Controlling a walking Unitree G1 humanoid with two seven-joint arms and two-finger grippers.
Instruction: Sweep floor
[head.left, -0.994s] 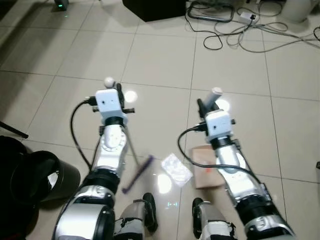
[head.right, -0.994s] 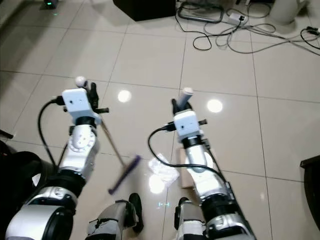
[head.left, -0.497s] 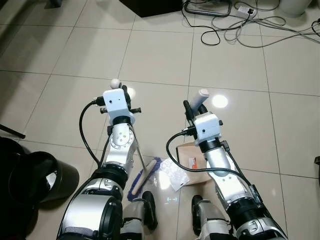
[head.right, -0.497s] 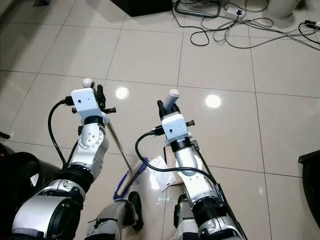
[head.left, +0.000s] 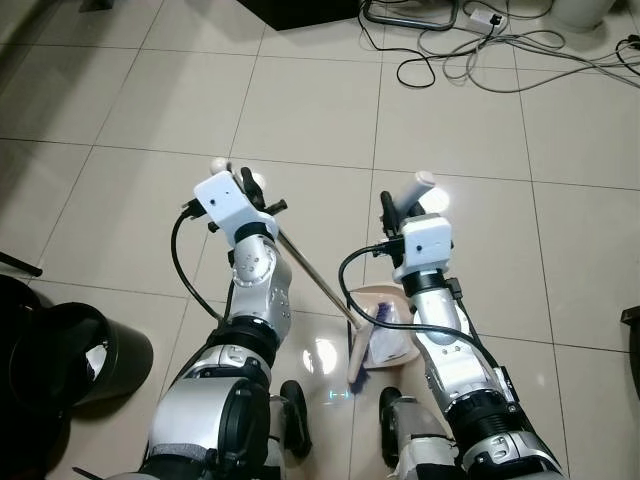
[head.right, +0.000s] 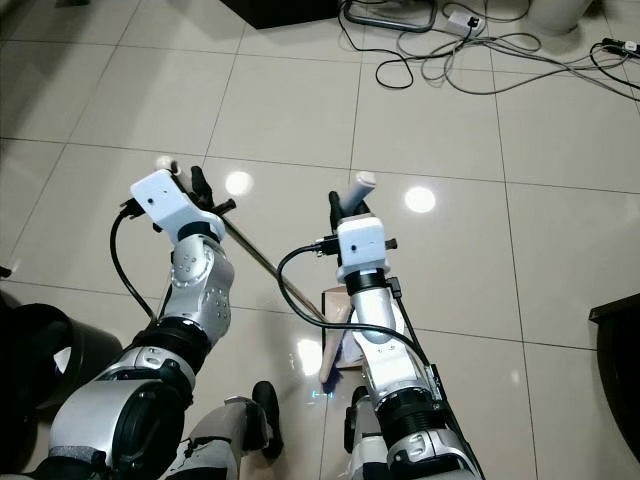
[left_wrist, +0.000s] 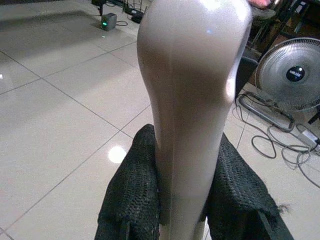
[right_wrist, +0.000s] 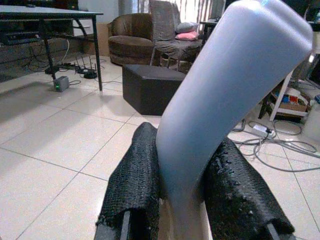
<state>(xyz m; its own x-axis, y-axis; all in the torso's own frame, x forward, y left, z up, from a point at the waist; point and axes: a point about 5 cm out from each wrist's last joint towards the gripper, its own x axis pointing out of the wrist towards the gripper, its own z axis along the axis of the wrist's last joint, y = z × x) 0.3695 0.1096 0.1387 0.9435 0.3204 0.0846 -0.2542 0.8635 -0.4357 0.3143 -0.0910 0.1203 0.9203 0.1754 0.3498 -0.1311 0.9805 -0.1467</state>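
Two head views looking steeply down past both arms, sharing the tiled floor (head.left: 300, 110) and cable tangle (head.left: 470, 50) beyond, each wrist view close along its black fingers, low over that floor, facing outward

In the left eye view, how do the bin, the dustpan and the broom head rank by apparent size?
1. bin.
2. dustpan, partly hidden.
3. broom head, the smallest; it overlaps the dustpan, so its outline is unsure.
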